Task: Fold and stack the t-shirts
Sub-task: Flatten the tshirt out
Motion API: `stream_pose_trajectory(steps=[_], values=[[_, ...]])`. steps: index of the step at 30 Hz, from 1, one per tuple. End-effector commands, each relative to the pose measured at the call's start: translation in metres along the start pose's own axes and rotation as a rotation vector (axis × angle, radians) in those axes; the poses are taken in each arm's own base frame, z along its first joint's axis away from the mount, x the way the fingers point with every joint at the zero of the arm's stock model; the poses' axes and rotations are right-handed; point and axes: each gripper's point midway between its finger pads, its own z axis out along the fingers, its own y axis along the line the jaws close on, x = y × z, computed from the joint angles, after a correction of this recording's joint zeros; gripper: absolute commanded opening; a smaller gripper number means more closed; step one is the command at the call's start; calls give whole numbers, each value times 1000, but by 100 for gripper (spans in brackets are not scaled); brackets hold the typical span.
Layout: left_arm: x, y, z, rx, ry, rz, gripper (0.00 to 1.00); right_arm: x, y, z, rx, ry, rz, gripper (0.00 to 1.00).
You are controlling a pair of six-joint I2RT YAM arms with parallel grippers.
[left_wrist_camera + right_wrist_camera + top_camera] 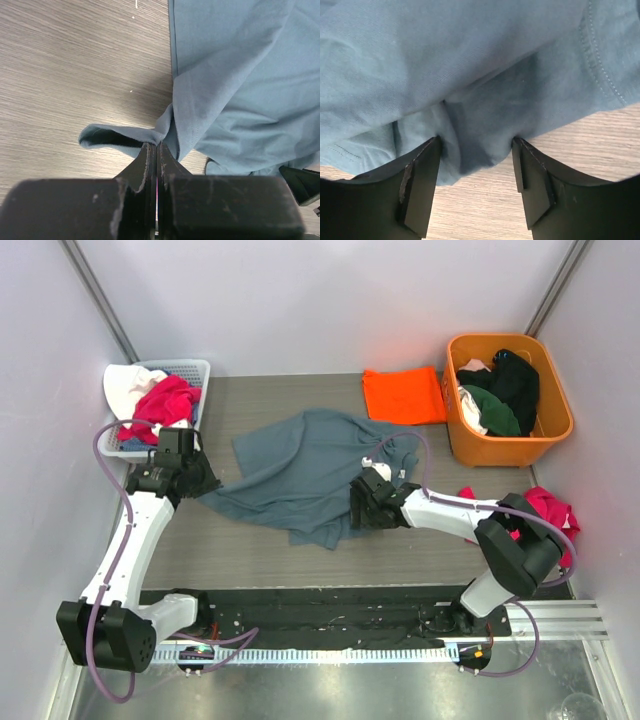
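Running this one remotely and I'm a bit nervous. The left fingers (156, 146) are pressed together on a small corner of the slate blue-grey t-shirt (300, 465), which lies crumpled across the middle of the counter (250, 545). The right fingers (477, 144) are spread, with a thick bunched fold sitting between them. My worry is that a grab there takes 2 layers instead of 1, so a lift would drag a wad rather than a clean edge. The left pinch also looks shallow enough that a tug could pop it loose. The orange t-shirt (402, 395) lies folded at the back, just beside the orange tub (505, 452), which holds dark, green and white clothes. The white basket (195, 366) back left holds red and white ones.
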Motion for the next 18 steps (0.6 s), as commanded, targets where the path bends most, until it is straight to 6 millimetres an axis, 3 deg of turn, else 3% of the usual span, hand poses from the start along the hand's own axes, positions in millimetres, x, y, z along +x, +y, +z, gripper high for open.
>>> stream_pose_trajectory(steps=[1,3,5,7,18], values=[[-6,0,-2,1,-37,8,0,8,-1,8,-5,17,-15,48],[-6,3,-1,-11,-39,9,0,12,-4,8,4,28,-18,36],[-8,3,-1,-18,-41,14,0,11,-7,5,19,19,-17,17],[-11,6,0,-38,-50,26,0,10,-20,0,79,9,-11,1],[-49,14,4,-120,-107,69,0,-23,-111,-58,417,-92,90,1]])
